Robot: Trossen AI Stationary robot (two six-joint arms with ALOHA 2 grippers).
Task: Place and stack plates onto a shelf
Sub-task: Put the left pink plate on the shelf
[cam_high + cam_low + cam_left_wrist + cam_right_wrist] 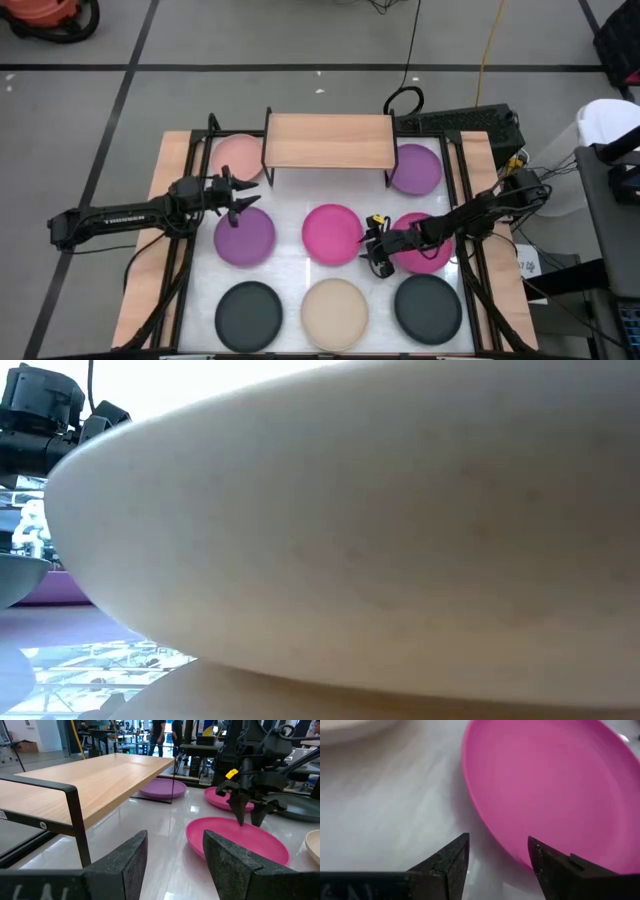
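Observation:
The shelf (328,140) stands at the table's far middle, its wood top bare. On the table lie a light pink plate (235,155), two purple plates (244,238) (417,168), two magenta plates (333,234) (425,245), two black plates (250,310) (428,305) and a beige plate (335,310). My right gripper (497,842) is open, pointing down, with its fingers on either side of the middle magenta plate's right rim (515,855). It also shows in the left wrist view (250,817). My left gripper (245,197) is open and empty, over the left purple plate's far edge.
The beige plate (350,530) fills the low view. The pink plate and the far purple plate (162,787) lie partly under the shelf's ends, beside its black legs (75,820). Cables and equipment lie off the table's right side (520,180).

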